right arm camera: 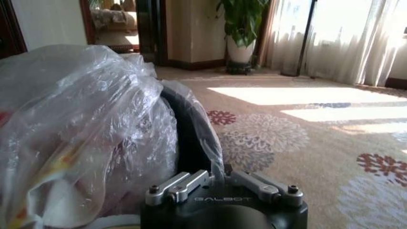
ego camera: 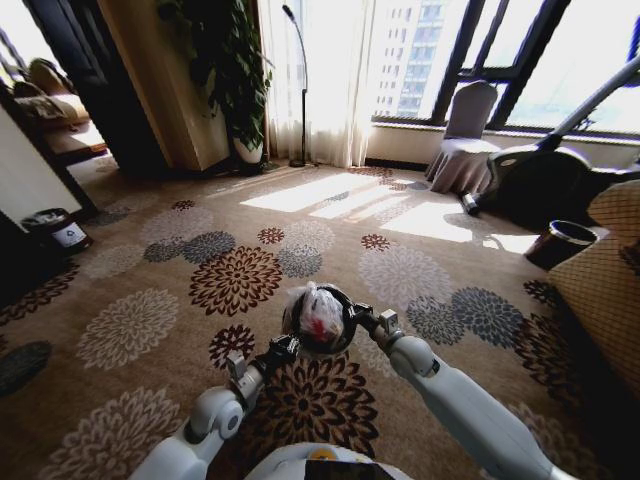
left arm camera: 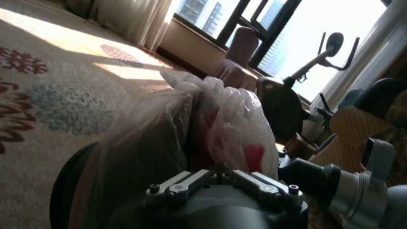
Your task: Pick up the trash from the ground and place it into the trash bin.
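Both grippers, left (ego camera: pixel 281 349) and right (ego camera: pixel 368 322), are clamping the bin (ego camera: pixel 318 318) at eight and three o'clock respectively; trash (ego camera: pixel 322 318) is sitting inside, so collection seems mostly finished.

The left gripper (left arm camera: pixel 219 177) is pressed against the trash bin (left arm camera: pixel 83 181), whose crumpled plastic bag (left arm camera: pixel 235 119) shows red inside. The right gripper (left arm camera: pixel 318 177) sits just beside it, above flowered carpet (left arm camera: pixel 57 100).

Bin (ego camera: pixel 318 318) contents bag-veiled, indistinct
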